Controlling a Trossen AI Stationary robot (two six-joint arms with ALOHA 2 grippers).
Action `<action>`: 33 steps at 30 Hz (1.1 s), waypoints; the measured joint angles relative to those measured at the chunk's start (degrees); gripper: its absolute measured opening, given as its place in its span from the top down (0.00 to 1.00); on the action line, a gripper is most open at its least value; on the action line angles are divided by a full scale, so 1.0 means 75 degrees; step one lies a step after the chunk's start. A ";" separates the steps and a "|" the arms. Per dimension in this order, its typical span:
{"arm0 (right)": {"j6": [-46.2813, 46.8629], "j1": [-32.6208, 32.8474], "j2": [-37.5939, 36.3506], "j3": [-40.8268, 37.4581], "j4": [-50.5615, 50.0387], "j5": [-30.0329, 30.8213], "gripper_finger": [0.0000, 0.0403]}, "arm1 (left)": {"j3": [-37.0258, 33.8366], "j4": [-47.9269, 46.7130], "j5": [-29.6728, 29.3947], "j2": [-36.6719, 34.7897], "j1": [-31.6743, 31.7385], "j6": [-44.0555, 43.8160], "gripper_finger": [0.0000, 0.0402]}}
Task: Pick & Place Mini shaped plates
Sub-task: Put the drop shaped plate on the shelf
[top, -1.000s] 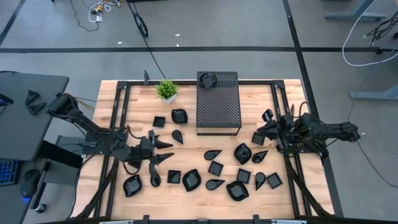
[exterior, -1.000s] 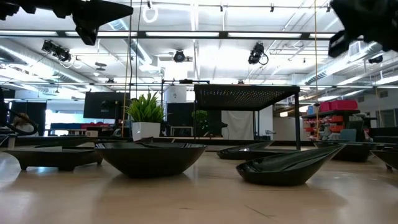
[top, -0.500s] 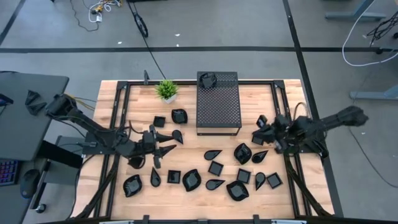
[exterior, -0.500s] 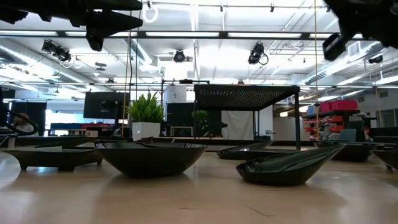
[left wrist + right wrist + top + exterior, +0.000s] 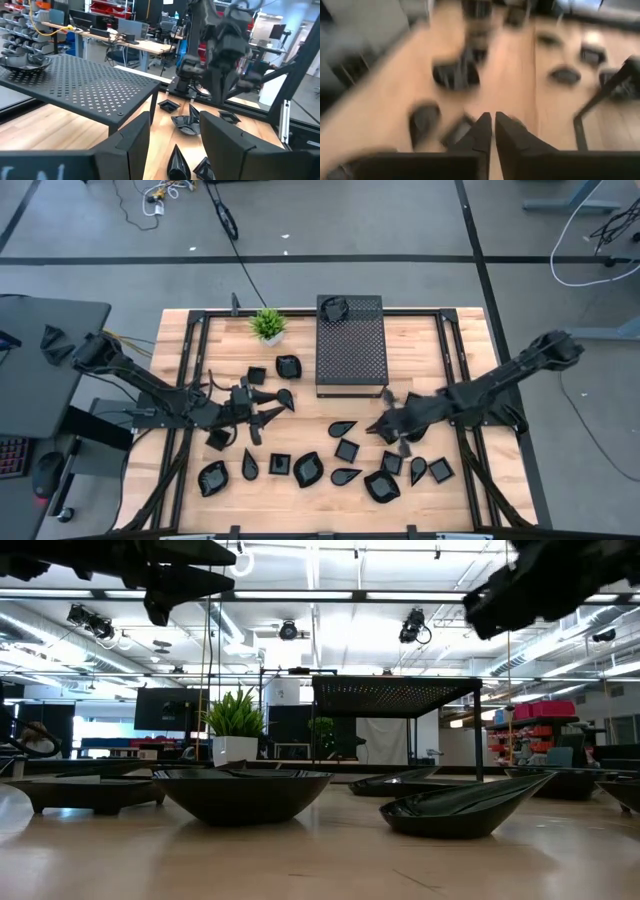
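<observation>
Two grippers: both mine, one per arm, both above the wooden table (image 5: 420, 335).
Right gripper (image 5: 385, 423): my fingers (image 5: 482, 131) are pressed almost together with only a thin slit between the tips; nothing is pinched in them.
Right gripper place: over the centre-right of the table, at about 5 o'clock from the perforated box (image 5: 351, 345), above the thick of the plates.
Left gripper (image 5: 272, 403): my fingers (image 5: 127, 145) stand partly spread, with bare table showing between them; nothing sits in the gap.
Left gripper place: at about 8 o'clock from the perforated box, pointing toward 3 o'clock, off the table surface as the low view shows.
Mini shaped plates (image 5: 390, 426): glossy black dishes scattered on the tabletop, most in a band from 7 o'clock round to 4 o'clock of the box.
Plates near my left fingers: a square one (image 5: 256, 375) and a rounded one (image 5: 288, 366) at about 12 o'clock from the left gripper, a teardrop (image 5: 286, 399) just beside its tips.
Plate on the box: one dish (image 5: 336, 307) lies on the box's top at its far left corner.
Potted plant (image 5: 268, 325): at 9 o'clock from the box, near the table's far edge.
</observation>
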 joint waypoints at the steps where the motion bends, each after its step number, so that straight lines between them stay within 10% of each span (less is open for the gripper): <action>1: -0.0174 -0.0046 0.0279 0.0417 -0.0603 -0.0004 0.91 | 0.0001 0.0000 0.0003 0.0000 0.0000 -0.0019 0.56; 13: -0.3920 -0.0327 0.2934 0.2611 -0.3071 -0.0318 0.67 | 0.0003 -0.0024 0.0003 0.0003 0.0000 -0.0177 0.56; 33: -0.4436 -0.1136 0.4260 0.2608 -0.2141 -0.0341 0.76 | 0.0006 -0.0096 0.0003 0.0003 0.0000 -0.0237 0.56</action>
